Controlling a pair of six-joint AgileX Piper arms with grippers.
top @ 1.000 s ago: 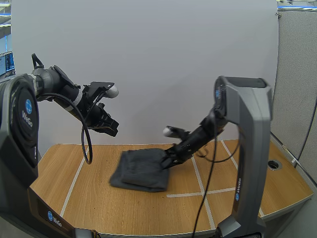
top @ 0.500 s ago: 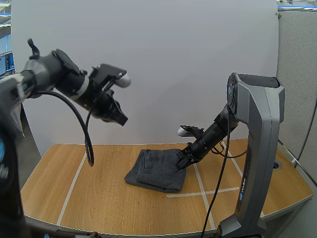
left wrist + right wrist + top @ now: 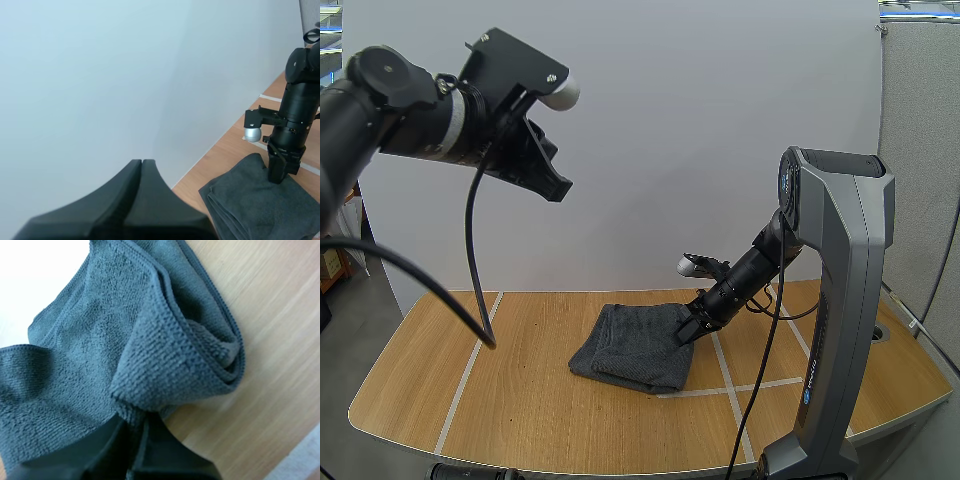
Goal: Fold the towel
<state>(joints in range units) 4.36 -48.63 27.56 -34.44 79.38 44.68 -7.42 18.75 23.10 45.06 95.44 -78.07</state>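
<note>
Our right end effector [image 3: 686, 333] is clamped on the right edge of the dark grey terry-cloth towel [image 3: 630, 348]. The towel lies folded at the middle of the pale wooden worktop [image 3: 520, 400], its bulk stretching left from the grip. Our left end effector [image 3: 552, 185], fingers together on nothing, hangs high at the left, so the right arm is far nearer.

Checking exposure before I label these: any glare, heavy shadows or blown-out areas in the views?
High view: even light, no glare on the table, faint shadow under the towel edge. Right wrist view: washed-out white patch beyond the towel, right claw dark. Left wrist view: left claw a dark silhouette against the pale wall.
</note>
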